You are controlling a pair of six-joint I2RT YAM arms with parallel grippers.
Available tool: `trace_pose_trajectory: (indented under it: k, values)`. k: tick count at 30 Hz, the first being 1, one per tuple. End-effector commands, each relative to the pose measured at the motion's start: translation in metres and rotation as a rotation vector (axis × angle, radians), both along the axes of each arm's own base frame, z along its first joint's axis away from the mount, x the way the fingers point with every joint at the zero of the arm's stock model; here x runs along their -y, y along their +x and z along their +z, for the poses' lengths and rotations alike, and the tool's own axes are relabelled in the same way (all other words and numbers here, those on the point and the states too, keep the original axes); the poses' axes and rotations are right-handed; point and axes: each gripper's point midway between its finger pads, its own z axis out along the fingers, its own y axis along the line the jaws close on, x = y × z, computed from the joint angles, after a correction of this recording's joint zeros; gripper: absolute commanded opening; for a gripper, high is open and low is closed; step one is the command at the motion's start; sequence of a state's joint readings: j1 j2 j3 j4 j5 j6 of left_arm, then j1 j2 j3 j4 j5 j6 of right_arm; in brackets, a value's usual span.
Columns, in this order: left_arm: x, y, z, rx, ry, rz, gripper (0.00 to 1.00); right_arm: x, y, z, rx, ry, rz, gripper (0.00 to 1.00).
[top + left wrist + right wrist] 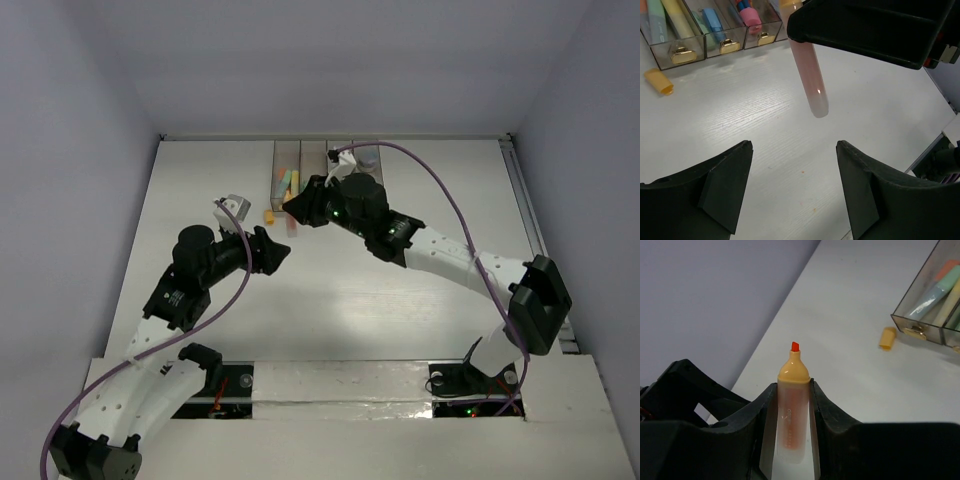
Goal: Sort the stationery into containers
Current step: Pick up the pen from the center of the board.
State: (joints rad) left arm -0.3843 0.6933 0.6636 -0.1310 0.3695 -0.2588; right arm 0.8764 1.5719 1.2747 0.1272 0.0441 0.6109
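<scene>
Two grippers are facing each other over the white, faintly wood-grained table (740, 115), near the front of the bins (700, 47). The right gripper (793, 390) is clamping its black fingers on the highlighter (790, 430). This is a frosted, translucent barrel with a pinkish-orange core showing through, topped by a smooth peach collar and a bare red-orange chisel tip. From the left wrist view the barrel is hanging tilted, its rounded end pointing down toward the tabletop.

The left gripper (792, 160) is aiming at it, its matte black, wedge-shaped fingers standing well apart with nothing between them.

The cap (659, 81), a short orange plastic sleeve, is lying on its side on the table just beside the bins' front wall. Those bins are clear, brown-tinted boxes joined in a row, each carrying a shiny brass-coloured knob on its end. Inside, yellow and pale green sticks are lying in one compartment, a blue one in the next, and a rounded pink piece in the third.
</scene>
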Motion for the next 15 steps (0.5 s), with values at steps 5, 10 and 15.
trace_pose_trajectory:
  k: [5, 10, 15]
  values:
    - [0.004, 0.002, 0.028, 0.089, -0.048, -0.016, 0.64, -0.030, -0.015, 0.038, 0.076, 0.112, 0.075, 0.00]
    - [0.003, 0.003, 0.029, 0.092, -0.048, -0.007, 0.61, -0.038, -0.023, 0.036, 0.071, 0.124, 0.098, 0.00]
    - [0.000, 0.006, 0.027, 0.090, -0.040, 0.016, 0.50, -0.050, -0.037, 0.037, 0.066, 0.147, 0.134, 0.00]
